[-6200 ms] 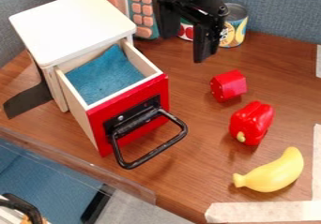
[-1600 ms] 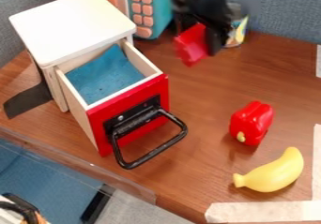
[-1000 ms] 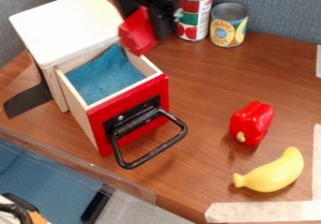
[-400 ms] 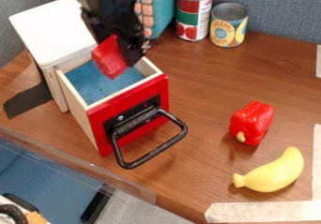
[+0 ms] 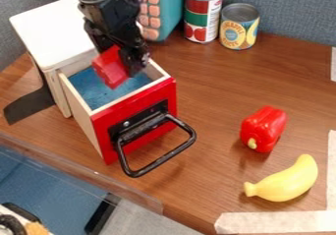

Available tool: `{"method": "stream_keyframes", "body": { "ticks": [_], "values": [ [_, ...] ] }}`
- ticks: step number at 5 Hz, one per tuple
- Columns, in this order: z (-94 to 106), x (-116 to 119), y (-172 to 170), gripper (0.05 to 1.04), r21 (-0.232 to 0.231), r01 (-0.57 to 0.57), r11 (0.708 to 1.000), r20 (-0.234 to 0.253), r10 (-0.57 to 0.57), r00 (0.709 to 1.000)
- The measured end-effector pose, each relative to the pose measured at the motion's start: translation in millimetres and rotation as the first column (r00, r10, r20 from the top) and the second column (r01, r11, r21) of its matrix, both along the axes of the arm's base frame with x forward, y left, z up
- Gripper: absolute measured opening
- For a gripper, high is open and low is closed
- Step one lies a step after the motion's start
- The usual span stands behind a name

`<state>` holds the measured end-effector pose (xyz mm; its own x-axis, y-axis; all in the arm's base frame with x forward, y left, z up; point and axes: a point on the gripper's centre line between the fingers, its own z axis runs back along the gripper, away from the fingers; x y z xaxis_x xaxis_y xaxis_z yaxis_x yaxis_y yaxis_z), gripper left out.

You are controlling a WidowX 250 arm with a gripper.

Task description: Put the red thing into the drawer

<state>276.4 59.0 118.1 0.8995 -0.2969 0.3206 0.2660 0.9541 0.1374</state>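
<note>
The black gripper (image 5: 119, 64) hangs over the back part of the pulled-out drawer, shut on the red block (image 5: 110, 68). The block is tilted and hides part of the drawer's inside. Blue cloth lines the bottom of the drawer (image 5: 152, 112), which has light wooden walls, a red front and a black handle. Whether the block touches the cloth, I cannot tell. The drawer sticks out of a white-topped cabinet (image 5: 49, 32).
A red toy pepper (image 5: 263, 129) and a yellow banana (image 5: 283, 181) lie on the right of the wooden table (image 5: 210, 180). Two cans, one red and green (image 5: 203, 13), one blue and yellow (image 5: 239, 26), stand at the back beside a teal toy (image 5: 169, 5).
The red block was on the table at first. My gripper took hold of it, lifted it and carried it left over the drawer, then moved slightly lower.
</note>
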Motion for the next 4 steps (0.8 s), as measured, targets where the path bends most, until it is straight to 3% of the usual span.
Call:
{"method": "stream_keyframes", "body": {
  "ticks": [3, 4],
  "values": [
    [-7.5, -3.0, 16.3, 0.831, 0.021, -0.067, 0.998, -0.031, 0.068, 0.997],
    [-8.9, -5.8, 17.5, 1.008, 0.025, -0.086, 0.996, -0.046, 0.087, 0.995]
  ]
}}
